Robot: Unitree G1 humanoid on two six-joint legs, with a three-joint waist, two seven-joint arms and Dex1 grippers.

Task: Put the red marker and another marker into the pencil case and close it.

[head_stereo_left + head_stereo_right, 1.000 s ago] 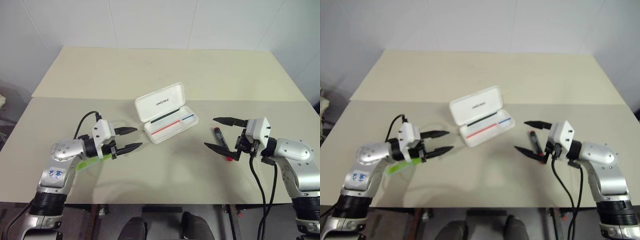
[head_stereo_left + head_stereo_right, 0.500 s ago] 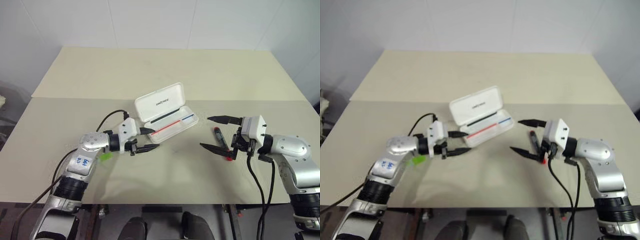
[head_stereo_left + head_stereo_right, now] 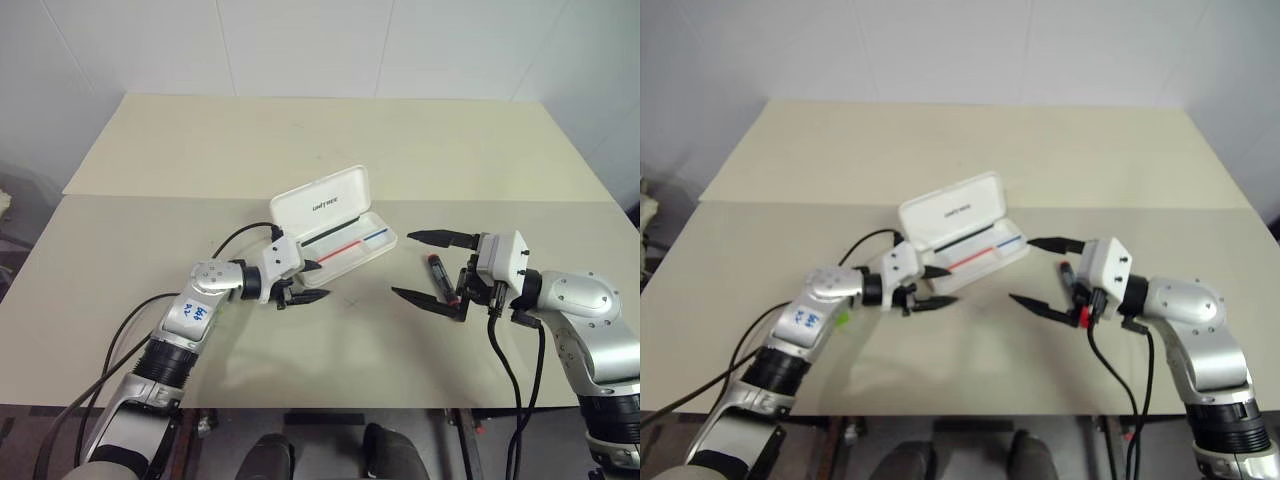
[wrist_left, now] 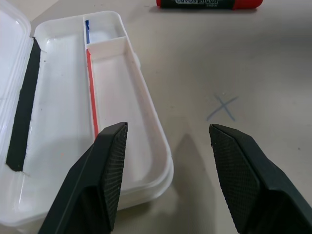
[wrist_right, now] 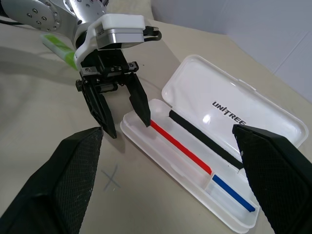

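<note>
The white pencil case (image 3: 352, 250) lies open at mid table, its lid (image 3: 320, 205) tipped back and a thin red and a thin blue line inside. My left gripper (image 3: 318, 281) is open and empty at the case's near left end, one finger (image 4: 109, 165) over the tray, the other over bare table. The red marker (image 3: 437, 270) lies right of the case, well below the open fingers of my right gripper (image 3: 402, 264); they do not touch it. The green marker (image 5: 57, 45) lies on the table behind my left arm, also seen as a green patch (image 3: 843, 319).
A faint pencilled cross (image 4: 222, 107) marks the table just in front of the case. A seam (image 3: 150, 197) runs across the table behind the case. The table's front edge (image 3: 330, 406) is close below both arms. White walls stand behind.
My left arm has swung right and forward from the green marker to the case's near end, staying open. The right gripper has drifted slightly left over the red marker.
</note>
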